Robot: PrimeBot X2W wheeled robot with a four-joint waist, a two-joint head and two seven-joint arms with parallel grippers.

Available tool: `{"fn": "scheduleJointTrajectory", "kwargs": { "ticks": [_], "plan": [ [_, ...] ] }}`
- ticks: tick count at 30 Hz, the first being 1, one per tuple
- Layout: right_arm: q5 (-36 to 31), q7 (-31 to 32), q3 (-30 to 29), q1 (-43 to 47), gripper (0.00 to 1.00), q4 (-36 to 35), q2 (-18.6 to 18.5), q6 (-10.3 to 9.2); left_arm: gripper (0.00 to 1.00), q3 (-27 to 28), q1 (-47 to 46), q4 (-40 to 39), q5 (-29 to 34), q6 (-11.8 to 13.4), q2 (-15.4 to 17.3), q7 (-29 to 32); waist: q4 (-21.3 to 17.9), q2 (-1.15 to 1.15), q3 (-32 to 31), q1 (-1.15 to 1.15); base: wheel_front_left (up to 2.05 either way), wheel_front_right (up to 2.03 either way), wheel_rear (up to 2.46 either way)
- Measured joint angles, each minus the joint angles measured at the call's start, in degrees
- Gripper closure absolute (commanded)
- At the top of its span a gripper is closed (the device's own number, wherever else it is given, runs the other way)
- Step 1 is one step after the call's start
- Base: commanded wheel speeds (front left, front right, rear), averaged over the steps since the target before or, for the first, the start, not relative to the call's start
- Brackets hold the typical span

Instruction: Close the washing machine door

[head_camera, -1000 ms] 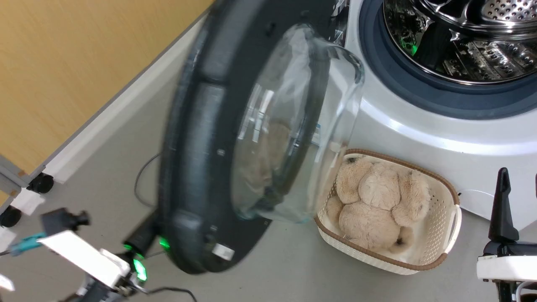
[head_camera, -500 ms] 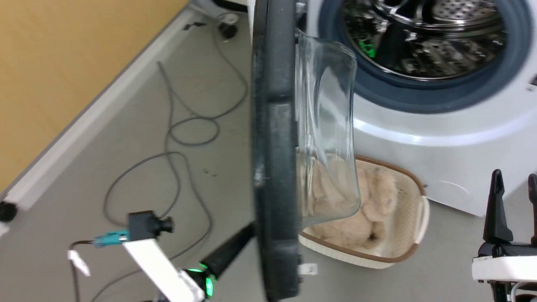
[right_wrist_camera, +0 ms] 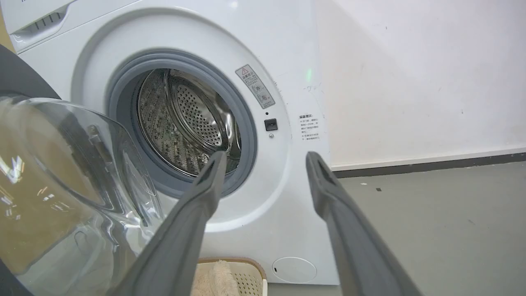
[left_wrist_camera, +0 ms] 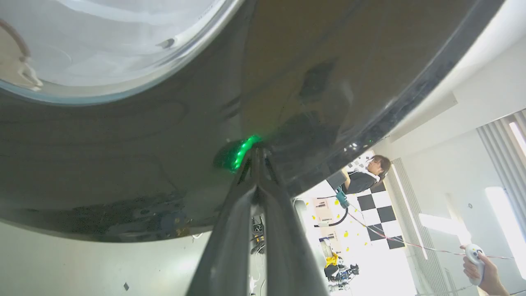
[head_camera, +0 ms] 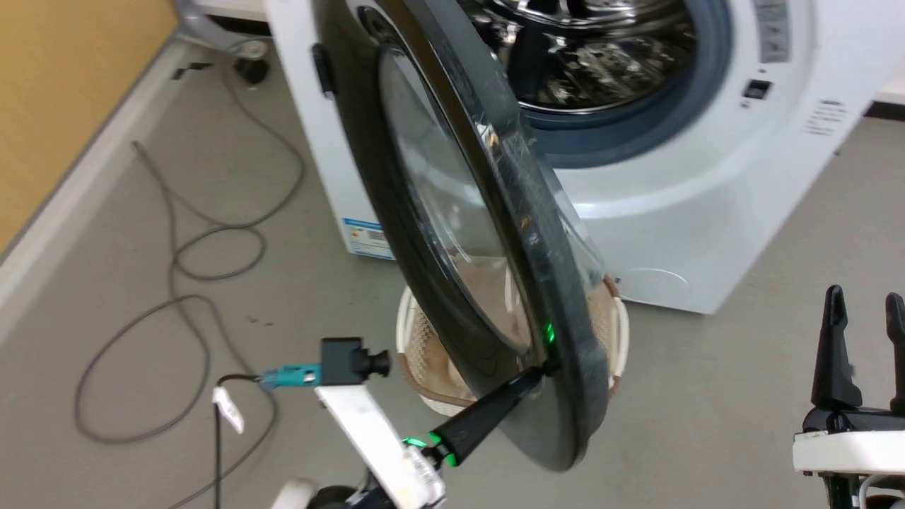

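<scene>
The washing machine door (head_camera: 452,233) stands half open and hinges on the left of the white washing machine (head_camera: 707,212). Its glossy outside faces me, and its glass bowl points at the steel drum (head_camera: 587,56). My left gripper (head_camera: 541,369) is shut with nothing in it, its tips touching the door's outer face near the lower rim. In the left wrist view the two fingers meet at the left gripper (left_wrist_camera: 255,154), against the dark door (left_wrist_camera: 123,164). My right gripper (head_camera: 866,304) is open and holds nothing, at the lower right, away from the door. The right wrist view looks past the right gripper (right_wrist_camera: 265,155) to the washing machine (right_wrist_camera: 287,61) and the door's glass bowl (right_wrist_camera: 61,164).
A white woven basket (head_camera: 619,325) with a beige plush toy stands on the floor under the door, against the machine's front. Grey cables (head_camera: 198,247) loop over the floor at the left, by a yellow wall panel (head_camera: 56,85). A person (left_wrist_camera: 365,176) sits far behind.
The door has swung toward the machine, from showing its inside, through edge-on, to showing its glossy outside. My left gripper followed it to the right. The head camera also turned. The right gripper moved too.
</scene>
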Motion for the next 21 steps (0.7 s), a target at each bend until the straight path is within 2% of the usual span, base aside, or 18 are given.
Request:
{"fn": "scheduleJointTrajectory", "kwargs": {
  "ticks": [11,14,15,16,21],
  "plan": [
    [0.2,0.0,0.4,-0.3,0.0,0.1,0.0,0.0,1.0,-10.8,-6.4,8.7,1.9,0.0,0.1,-9.9,-3.9,0.0,0.7,0.0,0.0,0.0,0.0],
    [1.1,0.0,0.5,-0.3,0.0,0.1,0.0,0.0,1.0,-12.0,-7.0,9.2,2.0,0.0,1.6,-13.7,-4.1,0.0,0.3,0.0,0.0,0.0,0.0],
    [2.5,0.0,1.2,-0.2,0.0,-0.1,0.0,0.0,1.0,-12.4,-7.2,8.8,2.1,0.0,3.7,-18.5,-3.9,0.0,-0.5,0.0,0.0,0.0,0.0],
    [3.0,0.0,1.5,-0.1,0.0,-0.3,0.0,0.0,1.0,-12.8,-7.2,8.5,2.7,0.0,4.6,-20.2,-3.8,0.0,-0.8,0.0,0.0,0.0,0.0],
    [4.1,0.0,1.7,0.3,0.0,-1.4,0.0,0.0,1.0,-13.6,-8.3,10.1,9.9,0.0,9.3,-32.0,-2.9,0.0,-2.3,0.0,0.0,0.0,0.0]
  ]
}}
